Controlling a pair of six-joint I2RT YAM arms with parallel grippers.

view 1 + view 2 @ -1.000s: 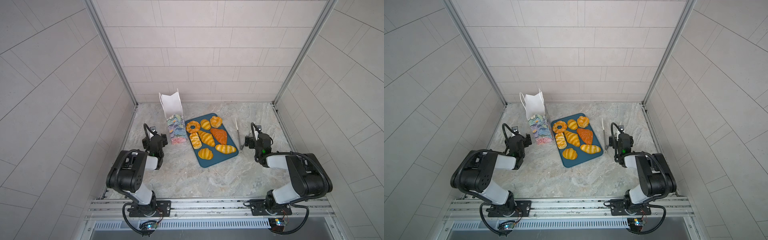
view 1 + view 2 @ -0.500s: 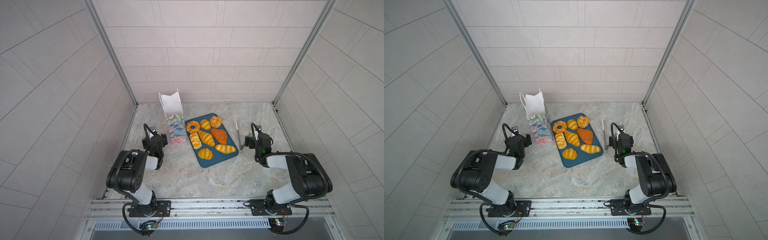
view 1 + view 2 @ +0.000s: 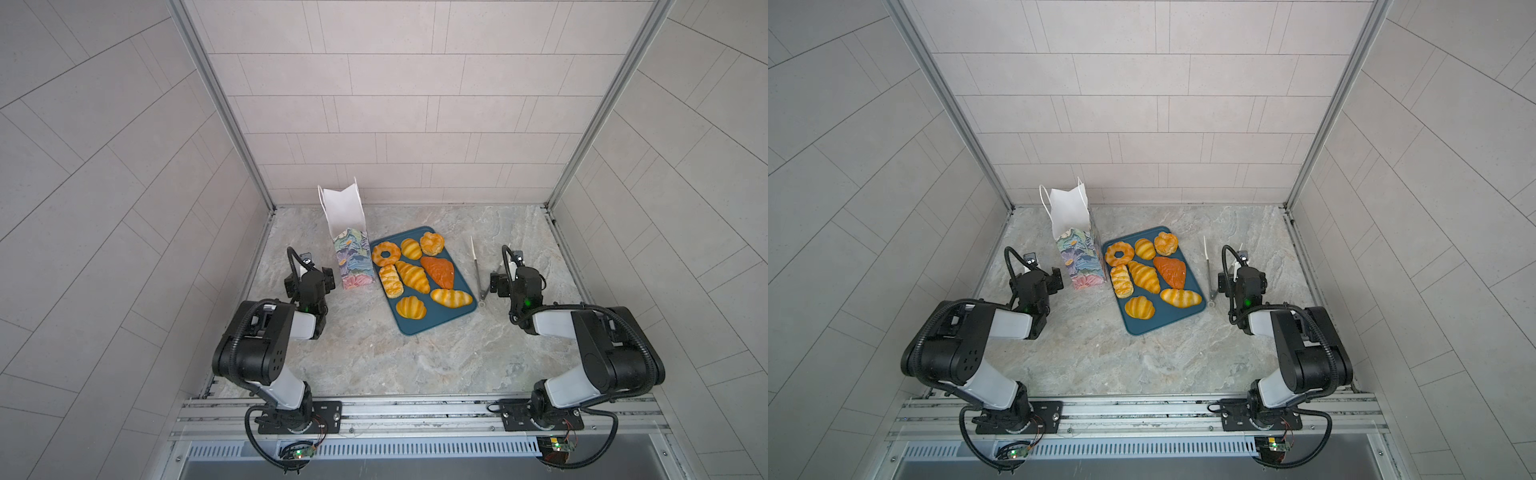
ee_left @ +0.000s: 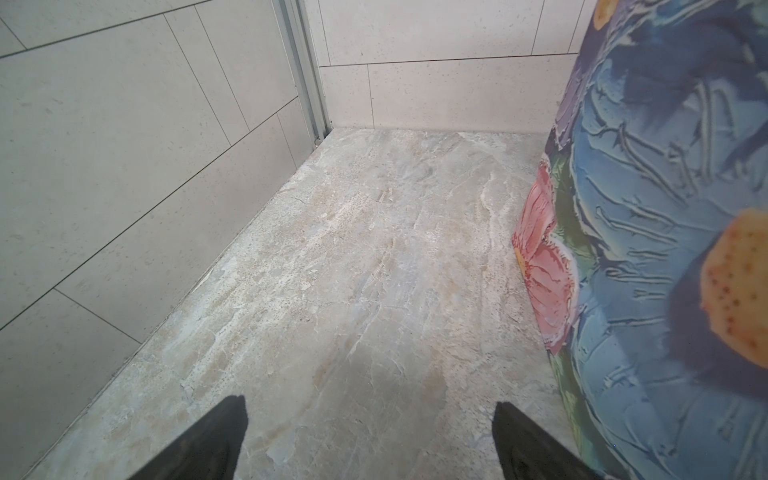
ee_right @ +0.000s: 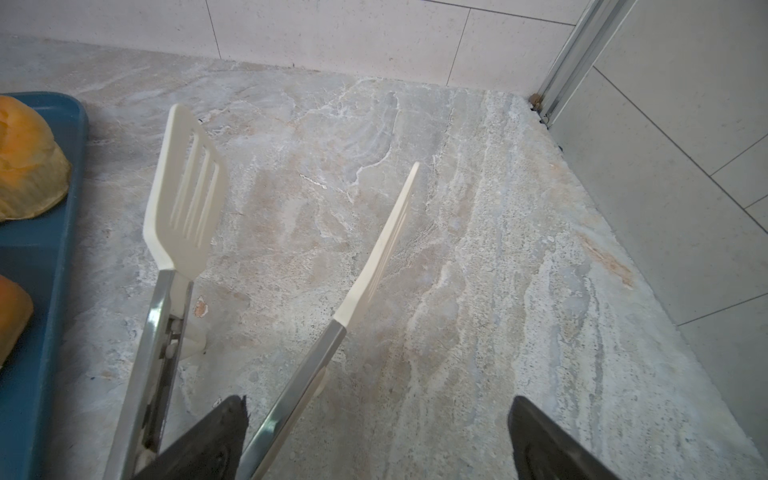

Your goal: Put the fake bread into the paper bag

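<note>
Fingers point(image 4: 216, 440) of the left gripper point(image 4: 369, 403) stand wide apart over bare tabletop point(image 4: 353, 270) with nothing between them; read this from the left wrist view. That view also gives you the paper bag point(image 4: 665, 249) at close range: its painted floral wall stands just beside the gripper. Only the top views show you the bag's white inside, its open mouth and its upright stance just left of the tray point(image 3: 432, 326).

Read the right gripper point(image 5: 378, 399) from the right wrist view: its fingers are likewise wide apart and clamp nothing. One steel arm of the tongs point(image 5: 187, 199) runs into the gap, close by one finger; you cannot tell whether it touches. Slots in the white tong blades show in this view alone.

Locate the fake bread point(image 3: 412, 276) in both top views: all eight pieces lie on the tray, between the bag and the tongs. The right wrist view catches only two pieces at the tray's edge.
</note>
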